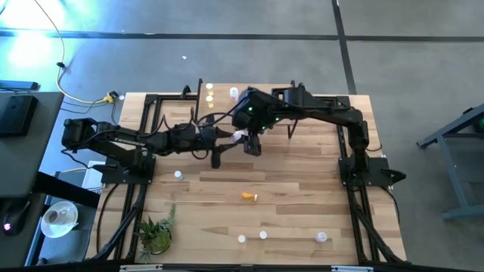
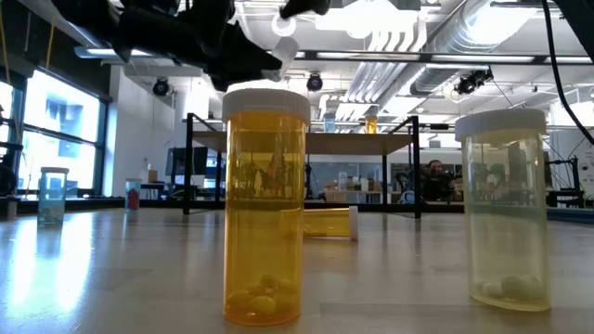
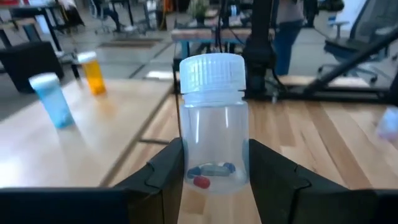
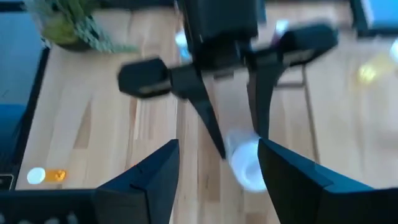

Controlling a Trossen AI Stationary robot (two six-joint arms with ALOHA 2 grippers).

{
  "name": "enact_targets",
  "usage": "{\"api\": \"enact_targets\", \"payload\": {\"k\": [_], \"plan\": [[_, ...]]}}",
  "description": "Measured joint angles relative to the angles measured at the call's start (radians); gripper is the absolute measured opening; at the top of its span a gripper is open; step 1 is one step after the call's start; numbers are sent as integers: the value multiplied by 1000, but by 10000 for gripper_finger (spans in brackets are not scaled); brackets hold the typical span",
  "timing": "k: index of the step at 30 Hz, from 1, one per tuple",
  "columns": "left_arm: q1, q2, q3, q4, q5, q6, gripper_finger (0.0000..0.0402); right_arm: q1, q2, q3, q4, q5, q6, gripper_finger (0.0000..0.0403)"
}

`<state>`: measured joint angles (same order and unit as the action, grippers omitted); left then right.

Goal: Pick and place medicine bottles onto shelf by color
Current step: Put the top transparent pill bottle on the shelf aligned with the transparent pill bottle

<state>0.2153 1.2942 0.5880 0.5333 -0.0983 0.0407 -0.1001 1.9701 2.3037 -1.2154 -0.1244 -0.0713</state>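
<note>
Clear plastic with a white cap: that is the bottle (image 3: 213,124) I'm holding between the fingers (image 3: 166,171) of the left gripper (image 1: 240,137), red and blue pills lying in its bottom. I'm keeping it up above the table (image 1: 302,181), near the shelf (image 1: 219,102) at the far edge, where small bottles are already standing. My right gripper (image 4: 214,168) is sitting just beside it with its fingers about half open and nothing between them, the capped bottle showing just beyond them in the other gripper's grip. Down on the wood I'm seeing an orange bottle (image 1: 249,196) lying on its side mid-table, and a few white-capped ones standing along the near edge.
</note>
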Motion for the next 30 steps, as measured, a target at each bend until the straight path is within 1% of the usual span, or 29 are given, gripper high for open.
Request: {"api": "enact_targets", "payload": {"k": [3,5,8,13,15,19,21,23,26,30], "plan": [[17,0,0,55,9,26,140,0,-1,55,21,0,-70,208],[35,0,0,85,11,44,141,0,-24,40,80,2,-95,209],[62,0,-1,118,15,49,140,-1,-37,52,103,17,-130,209],[98,0,-5,169,74,41,140,-12,-49,51,123,19,-139,209],[100,0,-35,245,85,32,140,-20,-49,51,129,19,-135,209],[101,0,-125,450,87,14,140,-38,-49,51,129,19,-121,209],[101,0,-150,516,87,9,142,-47,-49,51,130,18,-121,209],[101,0,-161,536,95,12,144,-54,-49,51,139,8,-121,209],[97,0,-162,544,132,37,145,-59,-49,51,152,0,-120,209],[87,0,-162,576,148,41,146,-58,-40,50,173,-9,-120,209]]}}
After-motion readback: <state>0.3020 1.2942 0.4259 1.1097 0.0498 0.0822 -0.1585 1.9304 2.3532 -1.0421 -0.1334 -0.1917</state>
